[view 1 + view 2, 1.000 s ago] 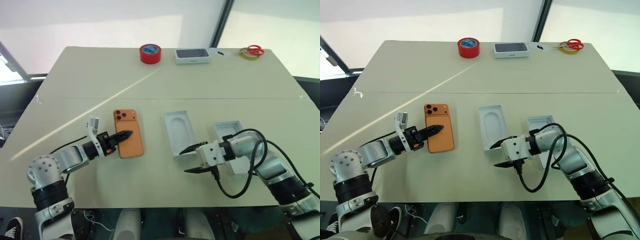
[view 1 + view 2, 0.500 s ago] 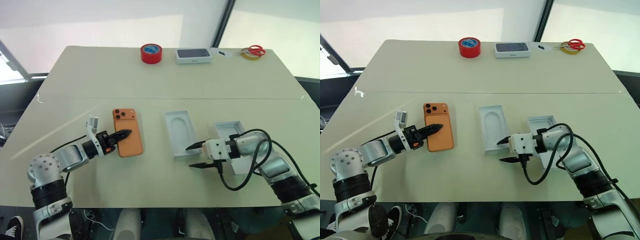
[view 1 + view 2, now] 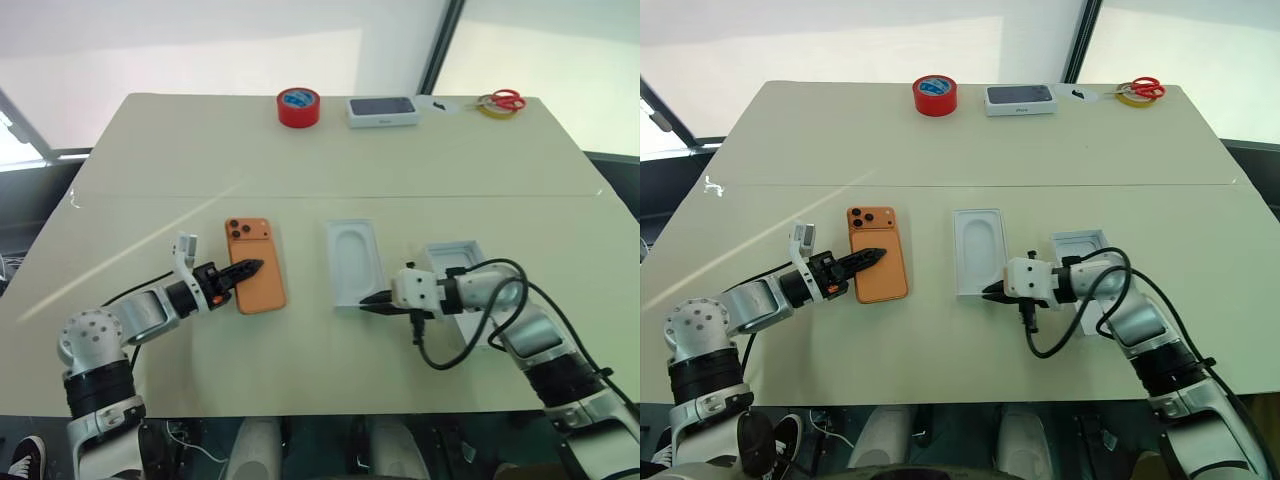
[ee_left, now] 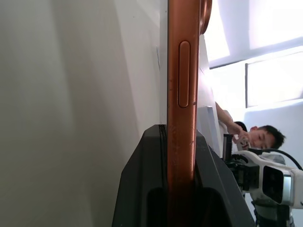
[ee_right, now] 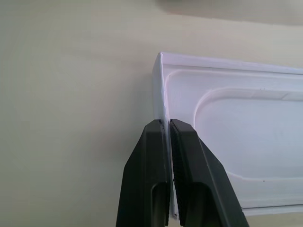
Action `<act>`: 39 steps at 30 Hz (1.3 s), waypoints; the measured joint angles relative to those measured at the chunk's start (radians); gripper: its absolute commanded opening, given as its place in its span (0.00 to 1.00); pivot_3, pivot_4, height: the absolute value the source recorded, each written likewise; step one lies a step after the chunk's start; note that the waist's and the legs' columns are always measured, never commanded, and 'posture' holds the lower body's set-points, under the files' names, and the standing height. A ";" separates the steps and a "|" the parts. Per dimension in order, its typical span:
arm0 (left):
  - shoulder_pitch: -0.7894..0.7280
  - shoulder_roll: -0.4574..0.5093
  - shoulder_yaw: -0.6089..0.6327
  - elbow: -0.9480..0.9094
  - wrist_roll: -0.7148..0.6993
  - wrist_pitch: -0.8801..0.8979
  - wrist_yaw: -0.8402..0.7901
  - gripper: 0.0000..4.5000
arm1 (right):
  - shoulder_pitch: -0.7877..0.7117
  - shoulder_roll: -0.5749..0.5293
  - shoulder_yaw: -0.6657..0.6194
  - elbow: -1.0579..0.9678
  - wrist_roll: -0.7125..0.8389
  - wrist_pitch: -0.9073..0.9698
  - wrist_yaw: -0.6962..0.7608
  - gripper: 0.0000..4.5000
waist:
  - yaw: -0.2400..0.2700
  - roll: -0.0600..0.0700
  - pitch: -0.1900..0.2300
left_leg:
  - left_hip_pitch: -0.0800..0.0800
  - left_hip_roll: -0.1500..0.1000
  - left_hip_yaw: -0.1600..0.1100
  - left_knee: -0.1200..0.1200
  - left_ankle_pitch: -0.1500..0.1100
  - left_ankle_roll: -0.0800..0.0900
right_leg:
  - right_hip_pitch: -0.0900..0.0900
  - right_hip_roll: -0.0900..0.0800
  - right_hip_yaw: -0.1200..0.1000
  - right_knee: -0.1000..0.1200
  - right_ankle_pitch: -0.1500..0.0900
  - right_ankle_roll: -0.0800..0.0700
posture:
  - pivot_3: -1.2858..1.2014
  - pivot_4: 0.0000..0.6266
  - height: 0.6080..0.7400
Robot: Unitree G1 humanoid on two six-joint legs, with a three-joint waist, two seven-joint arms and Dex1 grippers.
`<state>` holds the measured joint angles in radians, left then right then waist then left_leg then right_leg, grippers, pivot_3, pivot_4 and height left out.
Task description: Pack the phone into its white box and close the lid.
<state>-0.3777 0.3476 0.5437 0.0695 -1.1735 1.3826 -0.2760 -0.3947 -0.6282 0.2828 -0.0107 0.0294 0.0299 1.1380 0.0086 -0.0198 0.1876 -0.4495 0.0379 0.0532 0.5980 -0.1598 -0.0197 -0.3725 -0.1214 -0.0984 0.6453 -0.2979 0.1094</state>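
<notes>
The orange phone (image 3: 262,288) lies back up, left of the table's middle. My left gripper (image 3: 252,268) is shut on its long left edge, and the left wrist view has the phone's side (image 4: 182,71) pinched between the fingers. A thin white insert (image 3: 353,258) with a rounded recess lies in the middle. My right gripper (image 3: 366,300) is shut on the thin wall at its near corner (image 5: 162,90). A deeper white tray (image 3: 450,257) sits partly under my right forearm; I cannot tell whether it is the white box or the lid.
Along the table's far edge stand a red tape roll (image 3: 299,106), a dark-topped white box (image 3: 383,111), and red scissors with a yellow tape ring (image 3: 497,102). A person (image 4: 258,137) is visible beyond the table in the left wrist view.
My right gripper moved left to the insert's near corner and went from wide open to shut on its wall. The left gripper and phone stayed put.
</notes>
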 measured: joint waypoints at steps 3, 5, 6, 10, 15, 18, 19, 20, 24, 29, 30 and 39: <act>-0.029 -0.003 0.000 0.006 -0.015 -0.005 0.001 0.00 | -0.027 0.063 0.036 -0.019 -0.056 0.051 -0.070 0.01 | 0.002 0.000 0.000 | 0.000 0.000 0.000 0.000 0.000 0.000 | 0.000 0.000 0.000 0.000 0.000 0.000 | 0.52 0.24 1.00; -0.054 -0.003 -0.001 0.006 -0.029 -0.013 0.001 0.00 | -0.038 0.095 0.056 -0.038 -0.063 0.085 -0.095 0.01 | 0.003 0.000 0.000 | -0.001 0.000 0.000 0.000 0.000 0.000 | 0.000 0.000 0.000 0.000 0.000 0.000 | 0.52 0.24 1.00; -0.067 -0.003 0.000 0.007 -0.039 -0.014 0.001 0.00 | -0.039 0.104 0.063 -0.053 -0.063 0.098 -0.100 0.01 | 0.004 0.000 0.000 | -0.001 0.000 0.000 0.000 0.001 0.001 | 0.000 0.000 0.000 0.000 0.000 0.000 | 0.52 0.24 1.00; -0.092 -0.001 -0.011 0.029 -0.044 -0.020 -0.002 0.00 | -0.043 0.099 0.083 -0.072 -0.079 0.105 -0.101 0.01 | 0.004 0.000 0.000 | -0.001 -0.002 0.000 0.000 0.001 0.001 | 0.000 0.000 0.000 0.000 0.000 0.000 | 0.52 0.24 1.00; -0.092 -0.014 -0.063 0.046 -0.028 -0.026 -0.010 0.00 | -0.034 0.098 0.091 -0.075 -0.061 0.124 -0.092 0.46 | 0.003 0.000 0.000 | -0.001 -0.001 0.000 0.000 0.001 0.002 | 0.000 0.001 0.000 0.000 0.000 0.000 | 0.52 0.24 1.00; -0.091 -0.029 -0.084 0.046 -0.027 -0.034 -0.012 0.00 | -0.033 0.109 0.038 -0.164 0.039 0.229 -0.092 0.81 | 0.004 0.000 0.000 | -0.001 -0.001 -0.001 0.000 0.001 0.002 | 0.000 0.001 0.000 0.001 0.000 0.000 | 0.52 0.24 1.00; -0.091 -0.034 -0.088 0.046 -0.027 -0.036 -0.012 0.00 | -0.038 0.117 0.015 -0.194 0.071 0.259 -0.095 0.89 | 0.004 0.000 0.000 | -0.001 -0.001 -0.001 0.000 0.001 0.002 | 0.000 0.001 0.000 0.001 0.000 0.000 | 0.52 0.24 1.00; -0.092 -0.039 -0.090 0.046 -0.027 -0.038 -0.012 0.00 | -0.045 0.128 -0.009 -0.222 0.108 0.296 -0.103 0.89 | 0.004 0.000 0.000 | -0.001 -0.001 -0.001 0.000 0.001 0.002 | 0.000 0.001 0.000 0.001 0.000 0.000 | 0.52 0.24 1.00; -0.094 -0.090 -0.102 0.047 -0.027 -0.046 -0.004 0.00 | -0.052 0.034 -0.095 -0.272 0.214 0.362 -0.050 0.89 | 0.012 -0.001 0.000 | -0.001 -0.002 -0.001 0.001 0.001 0.002 | 0.000 0.000 -0.001 -0.001 0.000 0.000 | 0.52 0.24 1.00; -0.100 -0.162 -0.132 0.076 -0.011 -0.080 0.023 0.00 | -0.034 -0.106 -0.147 -0.085 0.155 0.224 -0.020 0.89 | 0.007 -0.001 0.001 | -0.002 -0.002 0.001 0.001 0.001 0.003 | 0.001 0.000 0.000 -0.001 0.000 0.000 | 0.52 0.24 1.00; -0.104 -0.176 -0.141 0.085 0.002 -0.086 0.026 0.00 | -0.033 -0.110 -0.147 -0.060 0.145 0.200 -0.018 0.89 | 0.006 -0.001 0.001 | -0.002 -0.002 0.001 0.001 0.001 0.003 | 0.001 0.000 0.000 -0.001 0.000 0.000 | 0.52 0.24 1.00; -0.171 -0.214 -0.214 0.164 0.088 -0.133 0.029 0.00 | -0.007 -0.108 -0.140 -0.020 0.109 0.105 -0.026 0.89 | 0.005 -0.001 0.001 | -0.001 -0.002 0.003 0.003 0.002 0.003 | 0.001 0.001 -0.001 0.001 0.000 0.000 | 0.52 0.24 1.00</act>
<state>-0.5485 0.1338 0.3300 0.2338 -1.0851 1.2499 -0.2468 -0.4021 -0.7360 0.1427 -0.0304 0.1387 0.1353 1.1118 0.0135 -0.0212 0.1885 -0.4510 0.0361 0.0559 0.6007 -0.1582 -0.0168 -0.3715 -0.1203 -0.0990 0.6465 -0.2976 0.1095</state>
